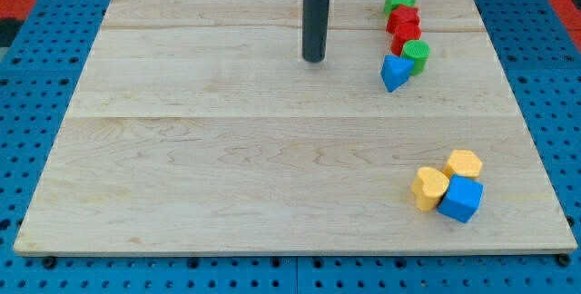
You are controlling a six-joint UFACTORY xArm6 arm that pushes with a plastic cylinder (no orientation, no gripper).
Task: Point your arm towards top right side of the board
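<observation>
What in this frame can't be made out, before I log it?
- Arm above my tip: cut off by the view's top edge.
- Red blocks: packed between the green star and green cylinder; their shapes and count are unclear.
- Blue cube: overlaps the yellow heart and yellow hexagon; contact can't be confirmed.
</observation>
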